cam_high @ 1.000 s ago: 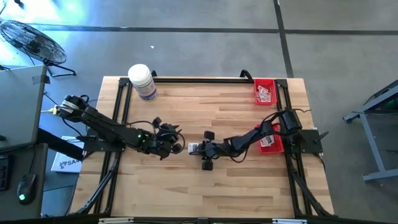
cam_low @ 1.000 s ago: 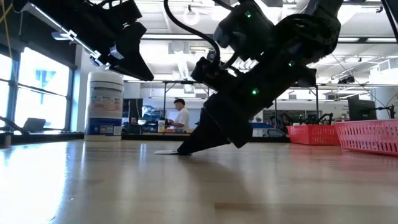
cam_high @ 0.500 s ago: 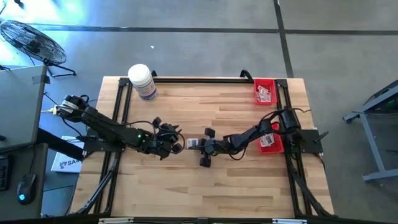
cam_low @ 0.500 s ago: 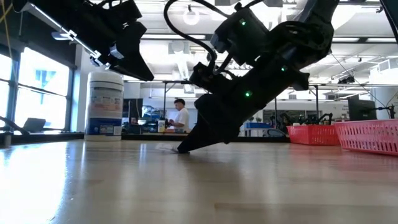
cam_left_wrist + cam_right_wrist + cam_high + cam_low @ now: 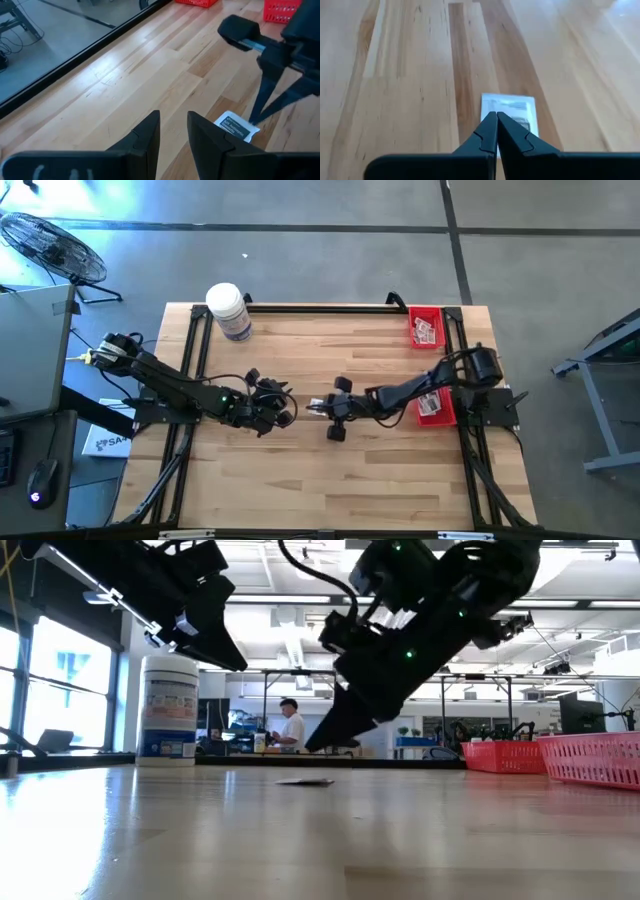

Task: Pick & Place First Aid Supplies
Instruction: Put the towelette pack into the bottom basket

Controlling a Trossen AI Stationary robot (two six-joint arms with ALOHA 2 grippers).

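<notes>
One small white first aid packet with dark print (image 5: 512, 112) lies flat on the wooden table near its middle; it also shows in the low view (image 5: 305, 781) and the left wrist view (image 5: 235, 126). My right gripper (image 5: 315, 747) hangs shut just above it, its tips (image 5: 496, 116) clear of the packet with nothing between them. My left gripper (image 5: 172, 130) hovers open a little to the packet's left (image 5: 283, 410), pointing toward it. More packets lie in the red baskets at the right.
A big white jar with a bluish label (image 5: 229, 311) stands at the far left of the table. Two red baskets (image 5: 426, 328) (image 5: 436, 406) sit along the right edge. Black frame rails (image 5: 320, 307) border the table. A person (image 5: 290, 725) stands in the room behind.
My right gripper has shut and risen off the table. The packet has stayed flat on the table, shifted only slightly. My left gripper has kept still.
</notes>
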